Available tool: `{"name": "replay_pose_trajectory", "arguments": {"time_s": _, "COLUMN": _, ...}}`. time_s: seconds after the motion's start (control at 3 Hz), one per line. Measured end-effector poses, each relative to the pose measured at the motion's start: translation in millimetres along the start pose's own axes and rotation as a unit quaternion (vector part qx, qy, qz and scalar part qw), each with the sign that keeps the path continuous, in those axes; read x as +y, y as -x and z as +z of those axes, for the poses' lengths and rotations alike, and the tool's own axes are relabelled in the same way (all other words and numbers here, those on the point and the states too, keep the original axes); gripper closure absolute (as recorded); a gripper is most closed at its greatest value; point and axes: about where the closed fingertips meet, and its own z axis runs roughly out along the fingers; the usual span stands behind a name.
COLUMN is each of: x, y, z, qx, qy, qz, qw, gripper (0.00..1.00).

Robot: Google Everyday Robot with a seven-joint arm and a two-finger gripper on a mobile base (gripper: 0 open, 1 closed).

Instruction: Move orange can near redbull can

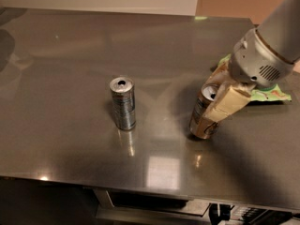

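Observation:
The redbull can [123, 103] stands upright, slim and silver-blue, left of the middle of the steel table [65, 55]. The orange can [202, 111], brownish with a silver top, stands tilted to the right of it, about a can's height away. My gripper [216, 110] reaches in from the upper right. Its tan fingers [225, 108] are closed around the orange can's upper right side.
A green crumpled snack bag [267, 93] lies at the right, mostly hidden behind my arm [269, 41]. The table's front edge runs along the bottom, with dark space below it.

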Motion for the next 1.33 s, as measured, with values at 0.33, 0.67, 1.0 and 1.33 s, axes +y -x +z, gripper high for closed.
{"name": "replay_pose_trajectory", "arguments": {"time_s": 0.33, "x": 1, "y": 35, "z": 16, "qx": -0.013, "qy": 0.001, "qz": -0.016, "qw": 0.9998, "gripper": 1.00}}
{"name": "replay_pose_trajectory", "arguments": {"time_s": 0.67, "x": 5, "y": 63, "z": 36, "qx": -0.023, "qy": 0.003, "qz": -0.035, "qw": 0.9991, "gripper": 1.00}}
{"name": "replay_pose_trajectory", "arguments": {"time_s": 1.0, "x": 7, "y": 84, "z": 56, "qx": -0.022, "qy": 0.014, "qz": -0.048, "qw": 0.9985, "gripper": 1.00}}
{"name": "replay_pose_trajectory", "arguments": {"time_s": 1.33, "x": 4, "y": 97, "z": 71, "qx": -0.014, "qy": 0.023, "qz": -0.059, "qw": 0.9979, "gripper": 0.81}}
